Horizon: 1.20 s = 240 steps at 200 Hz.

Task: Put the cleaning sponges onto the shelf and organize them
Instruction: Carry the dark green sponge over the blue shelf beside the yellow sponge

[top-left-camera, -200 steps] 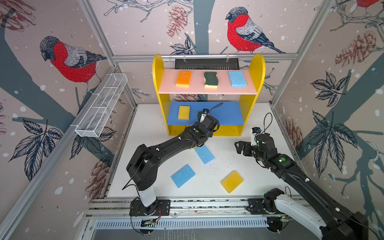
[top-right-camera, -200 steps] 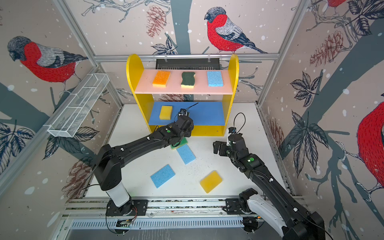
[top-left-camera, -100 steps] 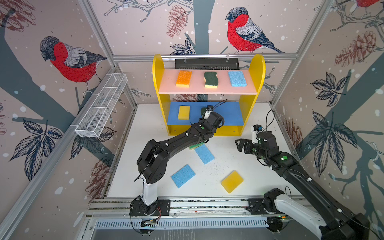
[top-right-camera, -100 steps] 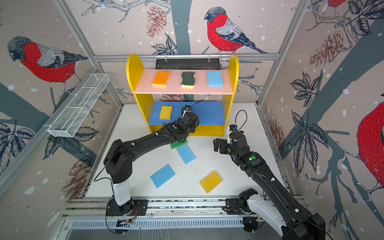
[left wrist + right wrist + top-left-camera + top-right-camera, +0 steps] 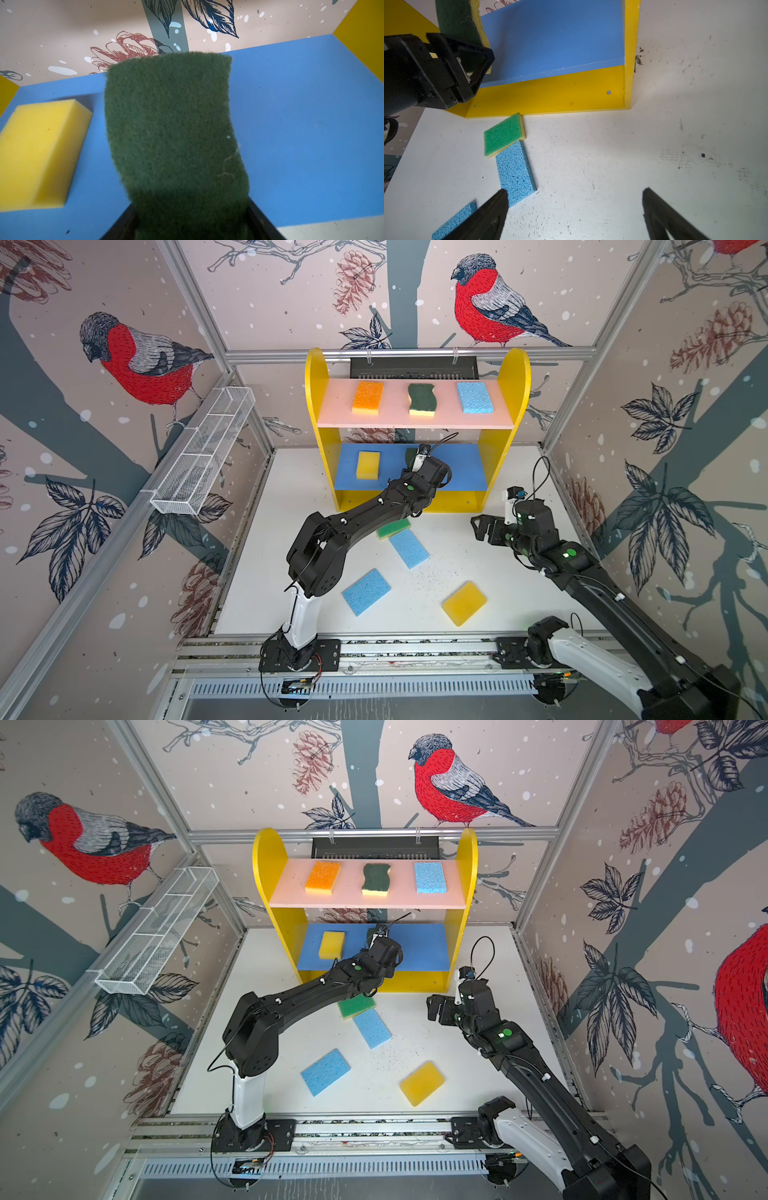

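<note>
Widest, the white table [image 5: 478, 560]. At its back, the shelf [image 5: 316, 406]: yellow round-topped sides, pink upper board [image 5: 446, 420], blue middle board [image 5: 465, 468] below. Stretched in from the left beneath the pink board, the left gripper [image 5: 463, 52]. Pinches the near end of the held scourer [image 5: 174, 128], dark-green face showing in the left wrist view, far end out over the blue middle board, near the shelved yellow sponge [image 5: 368, 465] but apart from it; contact with the board not clear. Off to the right, above the table in front of the shelf's right side, the right gripper [image 5: 484, 527], fingers spread wide. In a row along the pink upper board, well apart: orange sponge [image 5: 368, 397], top scourer [image 5: 422, 400], top blue sponge [image 5: 475, 397]. Loose on the table: green sponge [image 5: 394, 528] just in front of the shelf's yellow base, touching the middle blue sponge [image 5: 409, 548]; nearer the front rail [image 5: 415, 645], the front blue sponge [image 5: 366, 591] and the front yellow sponge [image 5: 464, 603], well apart from each other.
</note>
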Each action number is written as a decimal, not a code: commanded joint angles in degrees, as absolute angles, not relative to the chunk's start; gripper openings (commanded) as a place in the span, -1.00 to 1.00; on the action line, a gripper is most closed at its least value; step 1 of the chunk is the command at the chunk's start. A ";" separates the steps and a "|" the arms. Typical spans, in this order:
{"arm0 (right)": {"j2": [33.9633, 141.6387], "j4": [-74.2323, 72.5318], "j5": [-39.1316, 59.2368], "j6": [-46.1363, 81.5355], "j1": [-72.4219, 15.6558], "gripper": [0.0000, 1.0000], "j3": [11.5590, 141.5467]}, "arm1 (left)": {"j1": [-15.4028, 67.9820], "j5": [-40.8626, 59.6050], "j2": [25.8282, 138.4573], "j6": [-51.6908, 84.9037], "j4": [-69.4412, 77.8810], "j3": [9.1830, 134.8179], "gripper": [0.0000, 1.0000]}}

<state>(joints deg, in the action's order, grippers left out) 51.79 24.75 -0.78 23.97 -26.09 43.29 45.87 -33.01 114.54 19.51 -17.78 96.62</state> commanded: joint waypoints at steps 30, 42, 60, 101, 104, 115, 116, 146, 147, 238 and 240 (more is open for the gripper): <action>52.81 24.57 0.00 24.26 -25.99 1.00 44.79 | 44.59 -32.26 115.47 19.20 -15.20 98.24 0.27; 52.90 24.59 -0.08 24.32 -25.99 1.00 44.90 | 44.10 -31.44 115.66 19.42 -15.21 98.35 0.27; 52.91 24.47 -0.18 24.46 -25.97 1.00 44.59 | 43.75 -30.58 115.91 19.52 -14.77 98.26 0.27; 53.00 24.38 -0.30 24.55 -25.95 1.00 44.55 | 43.51 -29.53 116.78 19.25 -14.41 99.12 0.27; 53.00 24.42 -0.27 24.53 -25.95 1.00 44.56 | 43.57 -29.45 116.80 19.24 -14.41 99.20 0.27; 53.00 24.43 -0.30 24.47 -25.88 1.00 44.61 | 43.46 -29.36 116.97 19.21 -14.39 99.40 0.27; 53.00 24.43 -0.28 24.50 -25.90 1.00 44.59 | 43.48 -29.36 116.98 19.23 -14.36 99.40 0.27; 53.52 24.36 -0.26 24.35 -25.88 1.00 44.66 | 43.38 -29.58 117.29 19.43 -14.28 99.67 0.27; 53.48 24.35 -0.26 24.39 -25.86 1.00 44.74 | 43.36 -29.56 117.31 19.43 -14.26 99.67 0.27; 53.95 24.17 -0.05 24.52 -25.90 1.00 44.56 | 43.06 -29.36 119.34 19.82 -14.94 101.25 0.28; 53.96 24.15 -0.08 24.52 -25.90 1.00 44.58 | 43.07 -29.31 119.40 19.85 -14.99 101.25 0.28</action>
